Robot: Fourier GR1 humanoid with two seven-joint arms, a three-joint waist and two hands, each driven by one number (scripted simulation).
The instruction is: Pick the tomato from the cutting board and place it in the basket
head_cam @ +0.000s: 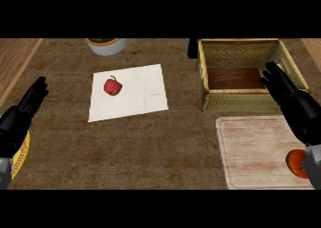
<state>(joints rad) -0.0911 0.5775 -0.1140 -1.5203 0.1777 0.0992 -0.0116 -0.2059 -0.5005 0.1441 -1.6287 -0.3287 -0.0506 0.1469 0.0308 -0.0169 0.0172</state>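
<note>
A red tomato (295,163) lies on the pale wooden cutting board (255,151) at the lower right, partly hidden behind my right forearm. The woven basket (212,73) stands beyond the board at the upper right, with a dark wooden floor inside. My right hand (291,100) is open, its fingers straight and stretched over the basket's right front corner, well beyond the tomato. At the left edge my left hand (22,111) rests open with fingers pointing up, holding nothing.
A white sheet (133,95) with a red pepper (112,86) on it lies left of the basket. A grey pot (109,46) stands at the back. A yellow-rimmed object (21,156) shows at the left edge under my left arm.
</note>
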